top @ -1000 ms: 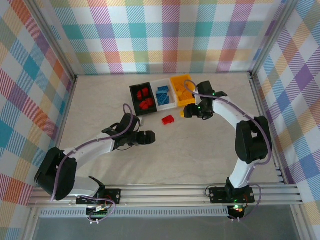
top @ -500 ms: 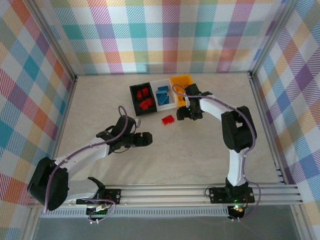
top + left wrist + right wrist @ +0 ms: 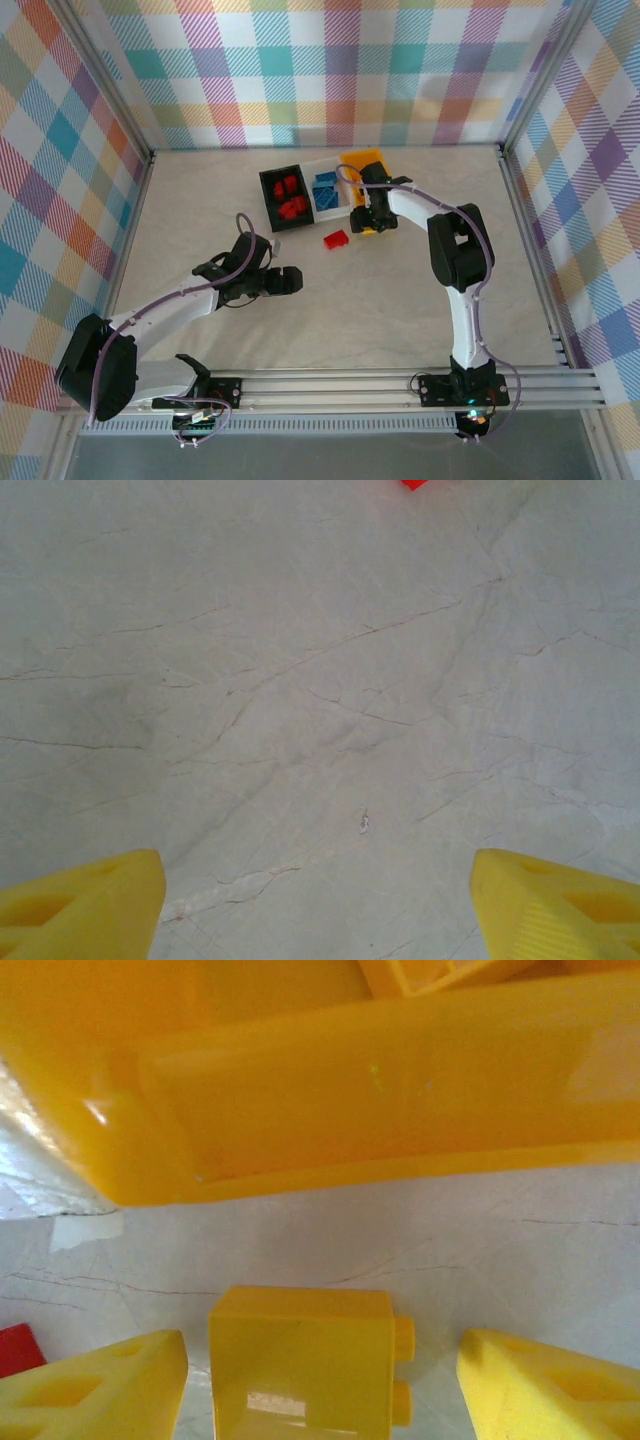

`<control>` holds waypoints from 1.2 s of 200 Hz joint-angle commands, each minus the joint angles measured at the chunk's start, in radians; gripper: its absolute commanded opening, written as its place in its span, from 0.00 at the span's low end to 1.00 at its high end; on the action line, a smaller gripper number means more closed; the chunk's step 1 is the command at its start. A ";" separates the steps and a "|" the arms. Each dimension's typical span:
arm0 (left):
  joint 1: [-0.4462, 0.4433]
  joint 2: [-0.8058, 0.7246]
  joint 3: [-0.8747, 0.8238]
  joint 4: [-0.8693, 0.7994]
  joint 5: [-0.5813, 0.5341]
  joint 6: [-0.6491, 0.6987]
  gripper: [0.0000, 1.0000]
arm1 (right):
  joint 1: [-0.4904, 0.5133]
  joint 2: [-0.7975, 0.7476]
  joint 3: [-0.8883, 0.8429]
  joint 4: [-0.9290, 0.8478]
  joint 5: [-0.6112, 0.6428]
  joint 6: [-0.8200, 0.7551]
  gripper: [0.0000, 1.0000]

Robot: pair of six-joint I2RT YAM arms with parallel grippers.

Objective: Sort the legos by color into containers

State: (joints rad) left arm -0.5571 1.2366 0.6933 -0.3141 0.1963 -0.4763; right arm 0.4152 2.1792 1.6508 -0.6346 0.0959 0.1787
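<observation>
Progress report: the desk [image 3: 200, 200] is nearly bare. The black bin [image 3: 266, 190] has the reds, the white bin [image 3: 331, 212] the blues, and the yellow bin [image 3: 350, 1090] the yellows, so I'd call the sort mostly done. As far as I can see, two strays are left, both just in front of the bins.

My right end effector [image 3: 322, 1345] is apart, one finger on each side of the yellow brick [image 3: 300, 1360], with a gap on both sides, so no grip yet. That brick lies on its side right beside the yellow bin's wall. A smooth, closed side faces my wrist camera and its studs point at my right finger. The frame crops it, so I can't tell its long axis.

My left end effector [image 3: 318, 910] is apart too, with nothing in it, over bare desk.

The red brick [image 3: 336, 238] lies flat, with its long axis running diagonally, near-left to far-right.
</observation>
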 commanded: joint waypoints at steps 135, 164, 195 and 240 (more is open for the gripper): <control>0.030 0.001 -0.027 -0.009 -0.001 0.030 0.80 | 0.034 -0.010 0.003 0.015 0.081 -0.007 0.48; 0.030 -0.008 -0.029 -0.015 -0.004 0.030 0.80 | 0.034 -0.056 -0.023 0.014 0.082 0.001 0.48; 0.030 -0.002 -0.025 -0.007 0.002 0.028 0.80 | 0.034 -0.114 -0.050 0.006 0.087 0.000 0.48; 0.030 0.016 -0.002 -0.004 0.010 0.030 0.80 | 0.033 -0.175 -0.026 -0.021 0.100 -0.018 0.49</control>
State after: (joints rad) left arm -0.5343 1.2446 0.6746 -0.3138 0.1986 -0.4561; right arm 0.4431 2.0655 1.5997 -0.6292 0.1802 0.1711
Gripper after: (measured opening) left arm 0.802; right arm 0.487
